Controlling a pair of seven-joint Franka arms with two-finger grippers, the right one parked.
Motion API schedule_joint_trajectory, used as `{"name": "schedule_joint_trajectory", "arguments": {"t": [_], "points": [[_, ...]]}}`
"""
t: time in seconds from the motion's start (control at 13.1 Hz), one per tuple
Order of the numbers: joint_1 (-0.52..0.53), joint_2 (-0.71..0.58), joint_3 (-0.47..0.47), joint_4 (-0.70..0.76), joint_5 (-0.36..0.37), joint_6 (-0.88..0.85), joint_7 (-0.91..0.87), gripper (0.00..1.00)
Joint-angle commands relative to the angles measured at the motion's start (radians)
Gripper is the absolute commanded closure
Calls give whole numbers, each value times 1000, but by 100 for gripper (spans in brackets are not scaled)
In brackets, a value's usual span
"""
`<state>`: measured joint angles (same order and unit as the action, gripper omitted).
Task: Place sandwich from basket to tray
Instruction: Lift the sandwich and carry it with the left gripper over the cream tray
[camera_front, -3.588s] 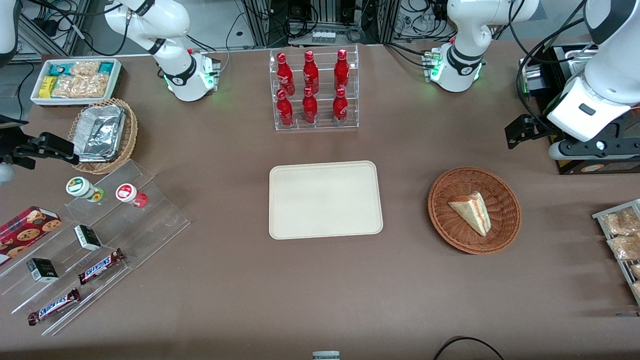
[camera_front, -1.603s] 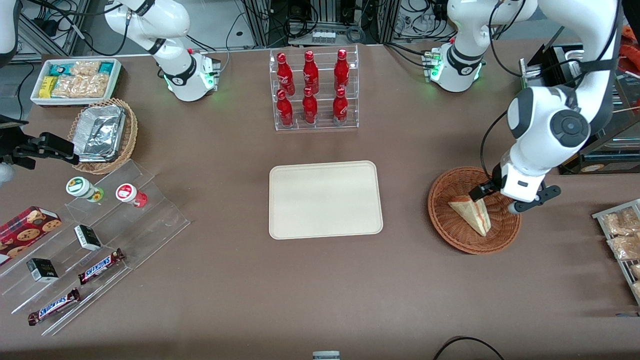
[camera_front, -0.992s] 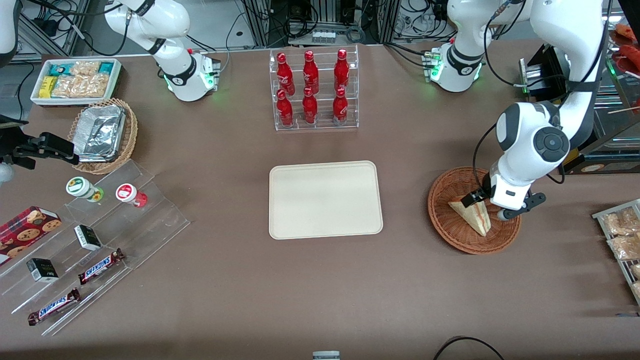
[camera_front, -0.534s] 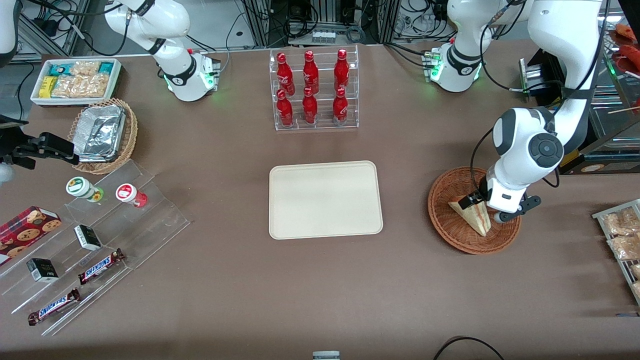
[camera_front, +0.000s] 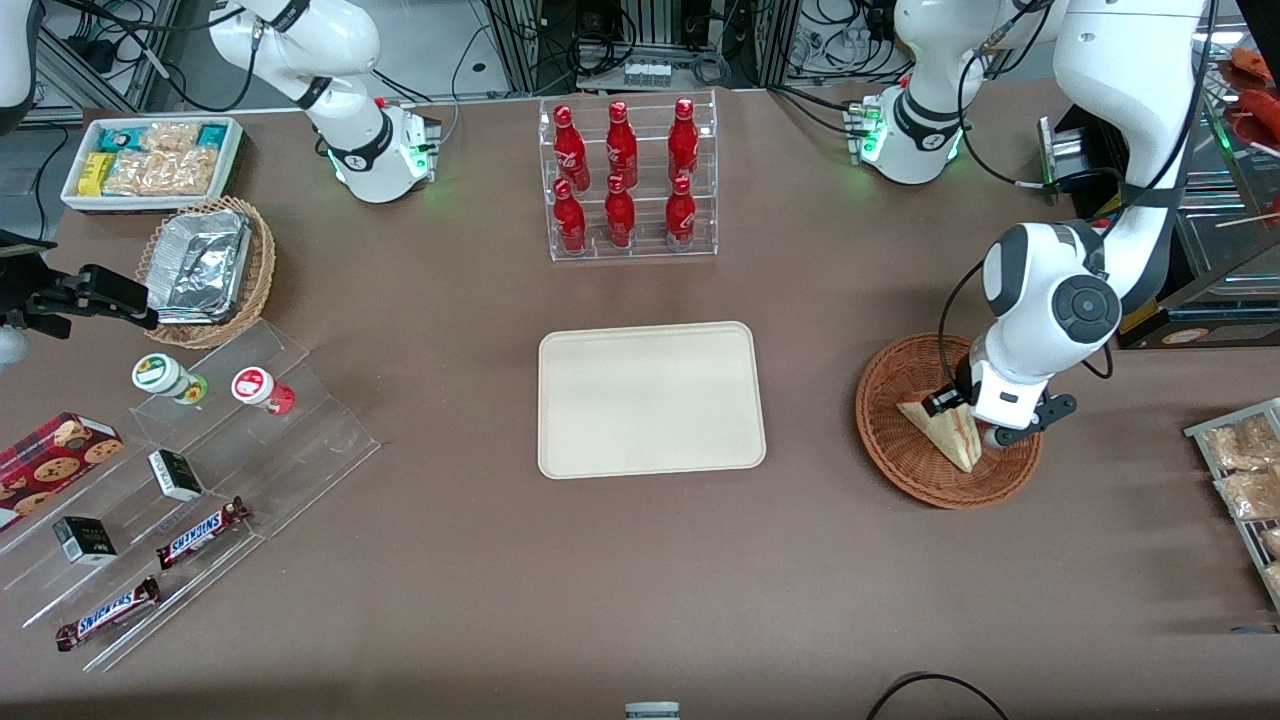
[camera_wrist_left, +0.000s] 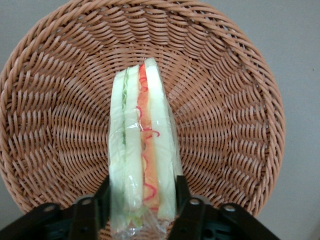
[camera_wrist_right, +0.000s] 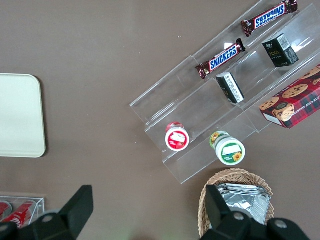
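Note:
The sandwich (camera_front: 945, 437), a pale triangular wedge in clear wrap, stands on edge in the reddish-brown wicker basket (camera_front: 893, 455) toward the working arm's end of the table. My gripper (camera_front: 968, 420) is down in the basket over the wedge's wide end, with a black finger pressed against each bread face. In the left wrist view the gripper (camera_wrist_left: 142, 200) is shut on the sandwich (camera_wrist_left: 142, 145), whose red, orange and green filling faces the camera, with the basket (camera_wrist_left: 225, 125) weave all around it. The cream tray (camera_front: 650, 400) lies bare at the table's middle.
A clear rack of red bottles (camera_front: 628, 180) stands farther from the camera than the tray. Toward the parked arm's end are acrylic steps with snacks (camera_front: 190, 470), a tan basket of foil trays (camera_front: 205, 270) and a white bin (camera_front: 150, 160). A wire rack of packets (camera_front: 1245, 470) sits beside the basket.
The working arm swung in from the table's end, came down over the basket and lowered its fingers around the sandwich's wide end. The sandwich has stayed in the basket.

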<state>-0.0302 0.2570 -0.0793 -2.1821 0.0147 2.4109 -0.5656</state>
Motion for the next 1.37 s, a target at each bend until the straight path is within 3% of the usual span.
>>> {"name": "schedule_joint_trajectory", "arguments": {"t": [0.0,0.31,0.61,0.99,1.3], "points": [[3,-10,-4,21,-9,-2,-13,100],[-11,-76,-13,175,7,-301,4,100],[-19,-79,-117,439,4,-602,3,100],[-26,-22,-304,530,2,-613,-14,100],[-176,95,-321,611,8,-604,-62,100]]}}
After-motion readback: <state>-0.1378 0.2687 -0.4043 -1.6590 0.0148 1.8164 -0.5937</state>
